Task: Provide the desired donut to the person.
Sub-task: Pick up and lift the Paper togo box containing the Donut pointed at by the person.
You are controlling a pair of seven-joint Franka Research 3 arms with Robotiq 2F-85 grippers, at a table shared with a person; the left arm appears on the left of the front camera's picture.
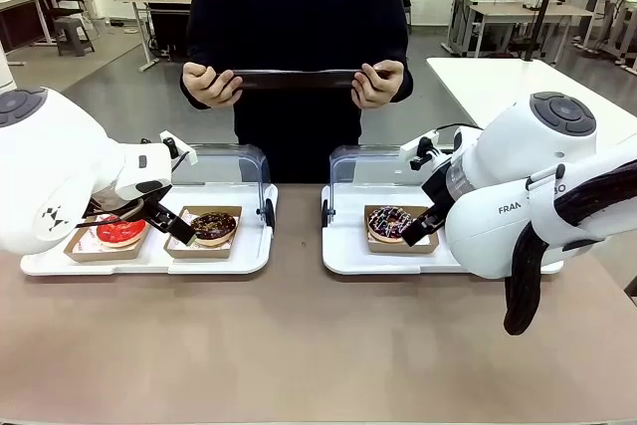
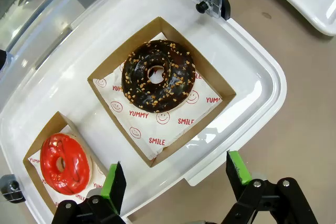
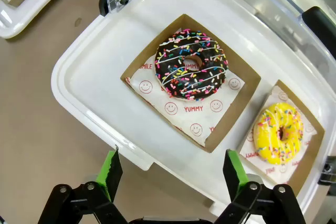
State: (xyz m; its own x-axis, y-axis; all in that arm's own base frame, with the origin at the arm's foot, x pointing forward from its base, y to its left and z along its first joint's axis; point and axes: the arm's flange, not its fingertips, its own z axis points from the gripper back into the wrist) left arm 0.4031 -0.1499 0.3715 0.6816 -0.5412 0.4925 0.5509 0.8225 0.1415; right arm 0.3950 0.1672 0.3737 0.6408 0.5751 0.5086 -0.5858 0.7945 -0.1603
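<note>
1. Donuts: four, each in a paper box. The red donut (image 2: 64, 162) and chocolate nut donut (image 2: 157, 74) are on the left tray (image 1: 149, 264). The sprinkle donut (image 3: 191, 65) and yellow donut (image 3: 278, 132) are on the right tray (image 1: 343, 258). Both trays sit on the tabletop (image 1: 299, 345).
2. Clear lids (image 1: 242, 161) are flipped up at the far side, so the boxes are reachable from the robot's side.
3. Left claw (image 2: 176, 174) is released, jaws wide and empty, hovering over the left tray's near rim by the chocolate nut donut's box.
4. Right claw (image 3: 171, 169) is also released and empty, hovering by the sprinkle donut's box.
5. Far side: the person (image 1: 299, 27) holds a dark flat plate (image 1: 296, 78) level in both hands, likely to receive a donut.
6. Wanted donut: cannot tell, no pointing visible. Nothing picked; task looks to be at its start.
</note>
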